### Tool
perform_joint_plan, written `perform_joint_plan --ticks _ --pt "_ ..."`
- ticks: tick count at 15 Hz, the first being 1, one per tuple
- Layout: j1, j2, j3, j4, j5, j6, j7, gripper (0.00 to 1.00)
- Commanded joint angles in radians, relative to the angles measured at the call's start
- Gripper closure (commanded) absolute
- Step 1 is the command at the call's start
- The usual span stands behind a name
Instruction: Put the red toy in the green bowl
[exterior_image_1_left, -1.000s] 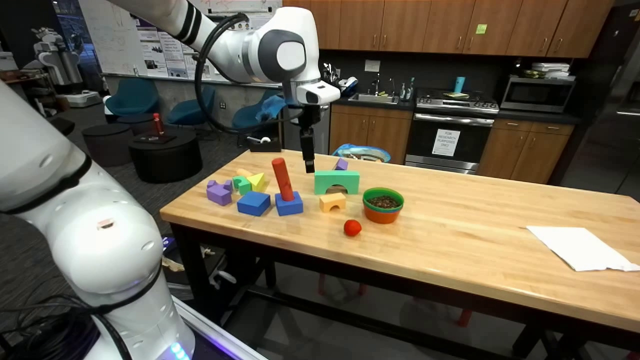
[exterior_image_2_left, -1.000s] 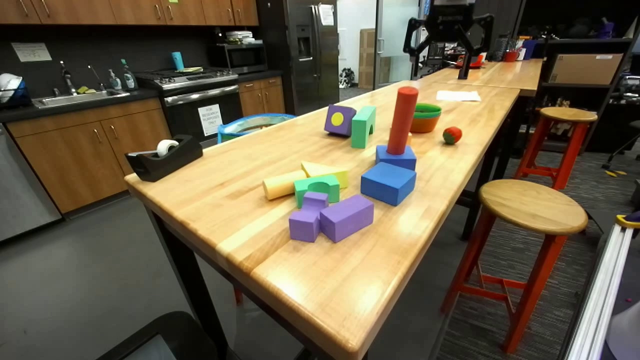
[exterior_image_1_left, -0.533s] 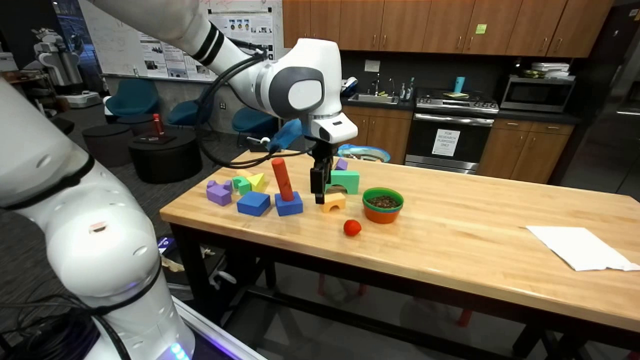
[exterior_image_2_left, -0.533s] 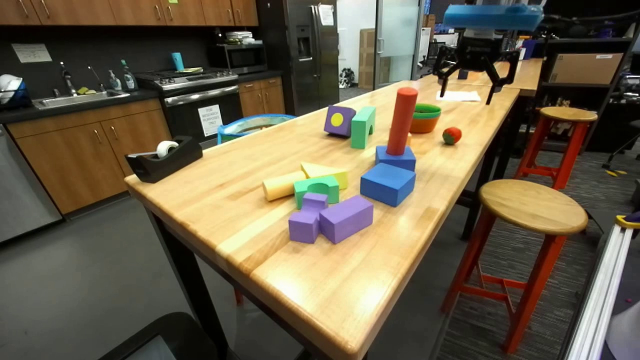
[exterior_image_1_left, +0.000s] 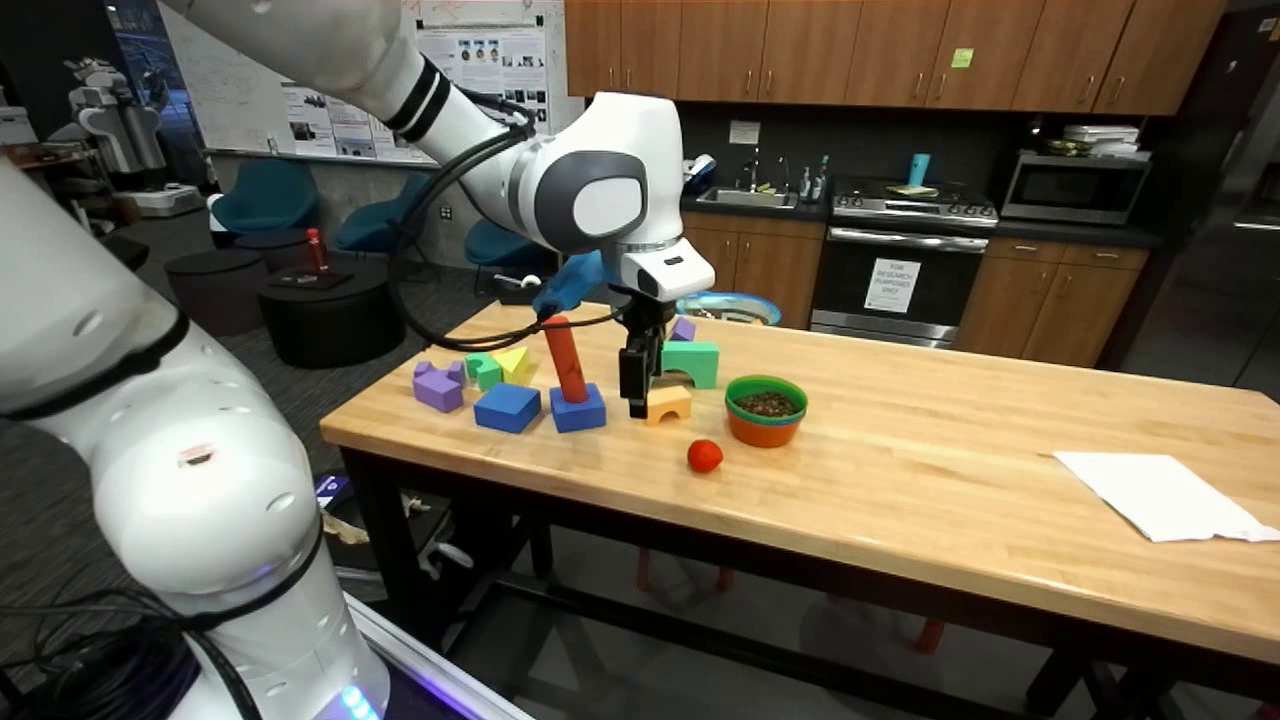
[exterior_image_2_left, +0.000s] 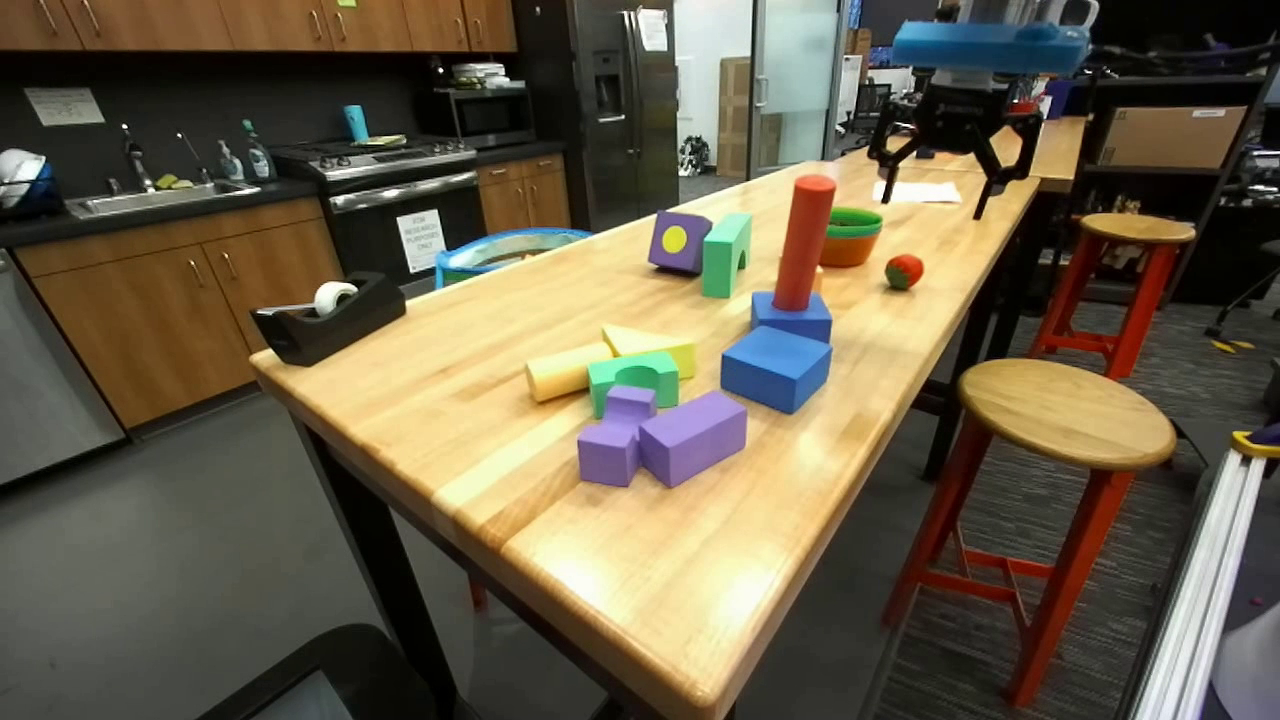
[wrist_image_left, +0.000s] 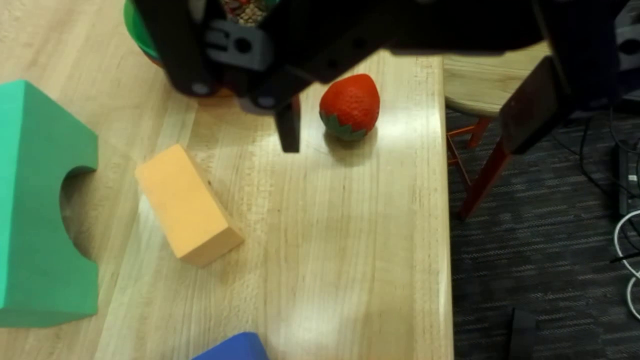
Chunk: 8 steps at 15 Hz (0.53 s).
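Note:
The red toy is a small strawberry with green leaves, lying on the table near its long edge in both exterior views (exterior_image_1_left: 704, 456) (exterior_image_2_left: 904, 271) and in the wrist view (wrist_image_left: 351, 105). The green bowl (exterior_image_1_left: 762, 383) sits stacked in an orange bowl and holds small brown bits; it also shows behind the red cylinder (exterior_image_2_left: 852, 220) and partly behind the gripper in the wrist view (wrist_image_left: 137, 30). My gripper (exterior_image_2_left: 930, 205) is open and empty, above the table. In the wrist view its fingertips (wrist_image_left: 406, 145) are wide apart, with the toy seen between them, closer to the left finger.
A small orange arch block (wrist_image_left: 187, 205) and a green arch block (exterior_image_1_left: 690, 362) stand near the gripper. A tall red cylinder (exterior_image_2_left: 804, 240) stands tilted on a blue block (exterior_image_1_left: 578, 408). Several more blocks lie at one table end. White paper (exterior_image_1_left: 1160, 492) lies farther along the table.
My gripper has come down and moved to the right in both exterior views, mostly in the first half second, then only slightly lower. It stays open. The toy and bowl have not moved.

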Motion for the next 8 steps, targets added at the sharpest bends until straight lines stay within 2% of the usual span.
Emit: perform_joint_plan --ticks 1,8 --pt "0.008 0.028 0.02 0.032 0.013 -0.052 -0.015 0.0" --pt "0.014 0.121 -0.016 0.132 0.034 -0.149 -0.05 0.0"
